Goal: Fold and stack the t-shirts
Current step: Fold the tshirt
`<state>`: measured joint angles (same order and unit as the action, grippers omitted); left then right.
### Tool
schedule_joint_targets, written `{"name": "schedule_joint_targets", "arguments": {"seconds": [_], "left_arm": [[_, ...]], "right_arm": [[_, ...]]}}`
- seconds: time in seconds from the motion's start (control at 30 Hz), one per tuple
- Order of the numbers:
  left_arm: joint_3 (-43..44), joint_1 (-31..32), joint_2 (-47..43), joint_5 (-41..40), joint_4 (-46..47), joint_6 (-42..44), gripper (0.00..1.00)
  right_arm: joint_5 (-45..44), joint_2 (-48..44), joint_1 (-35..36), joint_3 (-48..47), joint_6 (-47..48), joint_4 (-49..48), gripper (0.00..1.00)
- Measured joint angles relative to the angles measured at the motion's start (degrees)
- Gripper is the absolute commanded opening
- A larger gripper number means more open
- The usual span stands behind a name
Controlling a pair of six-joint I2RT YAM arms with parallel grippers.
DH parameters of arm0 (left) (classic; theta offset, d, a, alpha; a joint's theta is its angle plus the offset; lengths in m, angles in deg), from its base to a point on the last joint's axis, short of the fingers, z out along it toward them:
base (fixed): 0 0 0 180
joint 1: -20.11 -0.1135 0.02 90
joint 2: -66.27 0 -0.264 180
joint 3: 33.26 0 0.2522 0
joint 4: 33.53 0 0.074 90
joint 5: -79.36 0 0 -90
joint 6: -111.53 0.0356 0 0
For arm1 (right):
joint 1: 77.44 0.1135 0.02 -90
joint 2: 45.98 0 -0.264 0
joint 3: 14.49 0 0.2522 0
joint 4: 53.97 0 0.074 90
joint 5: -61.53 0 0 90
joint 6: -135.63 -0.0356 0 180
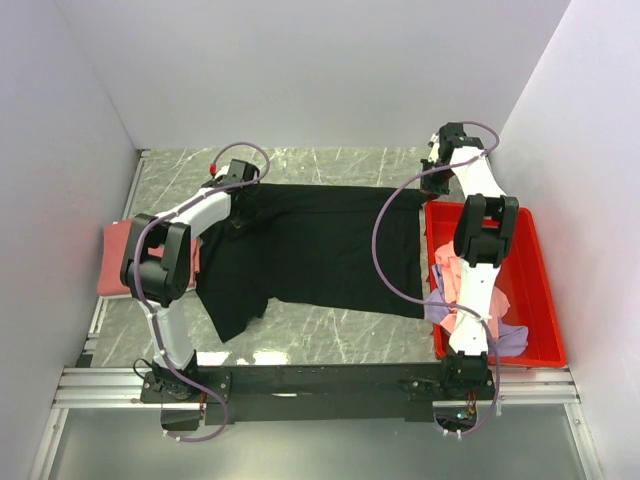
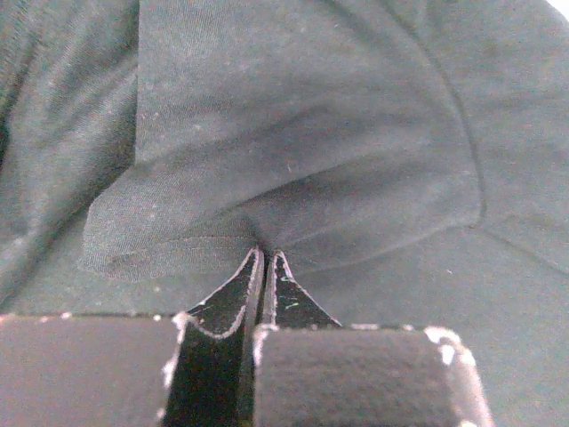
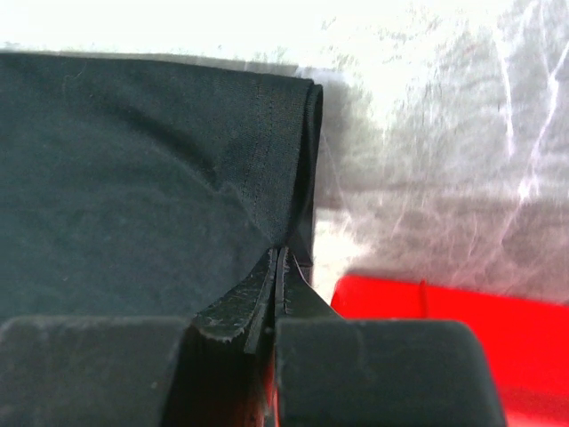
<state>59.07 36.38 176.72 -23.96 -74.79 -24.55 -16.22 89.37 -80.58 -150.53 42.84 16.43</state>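
A large black t-shirt (image 1: pixel 320 250) lies spread across the marble table. My left gripper (image 1: pixel 238 205) is shut on a pinch of its cloth (image 2: pixel 267 213) at the far left part; in the left wrist view (image 2: pixel 268 253) the jaws are closed with a fold between them. My right gripper (image 1: pixel 432 178) is shut on the shirt's far right hem corner (image 3: pixel 293 178); in the right wrist view (image 3: pixel 281 253) the jaws are closed on the edge. A folded salmon-red shirt (image 1: pixel 115 258) lies at the left. Pink (image 1: pixel 455 280) and lavender (image 1: pixel 505 338) shirts lie in the red bin.
The red plastic bin (image 1: pixel 540 290) stands at the right, beside the black shirt's right edge; its rim also shows in the right wrist view (image 3: pixel 444 307). White walls close in on the far, left and right sides. Purple cables loop over both arms.
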Motion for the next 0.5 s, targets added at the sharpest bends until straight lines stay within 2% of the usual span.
{"name": "schedule_joint_targets", "arguments": {"seconds": [0.5], "left_arm": [[0.52, -0.48, -3.04, 0.07, -1.03, 0.39, 0.01]], "right_arm": [[1.33, -5.14, 0.28, 2.21, -5.88, 1.95, 0.0]]}}
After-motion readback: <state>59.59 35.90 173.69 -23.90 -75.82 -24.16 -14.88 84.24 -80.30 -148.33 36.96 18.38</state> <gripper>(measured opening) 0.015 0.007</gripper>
